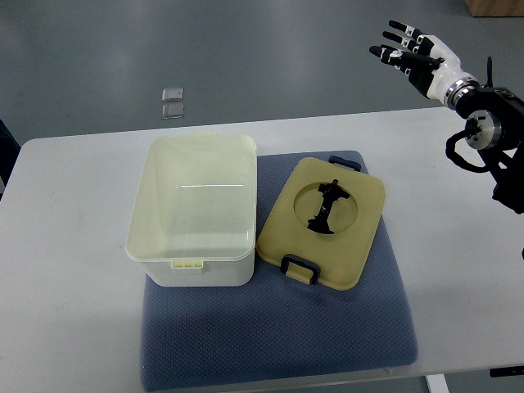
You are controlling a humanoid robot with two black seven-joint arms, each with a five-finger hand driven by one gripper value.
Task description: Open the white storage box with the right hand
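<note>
The white storage box (195, 209) stands open on a blue mat (278, 336), its inside bare. Its cream lid (322, 223) lies flat on the mat to the right of the box, touching the box's right side, with a black handle in its round recess and black latches at two edges. My right hand (407, 51) is raised well above and beyond the table's far right corner, fingers spread, holding nothing. It is far from both box and lid.
A white table (65, 246) carries the mat. Two small clear squares (172, 102) lie on the grey floor beyond the table's far edge. A brown box corner (495, 6) shows at top right.
</note>
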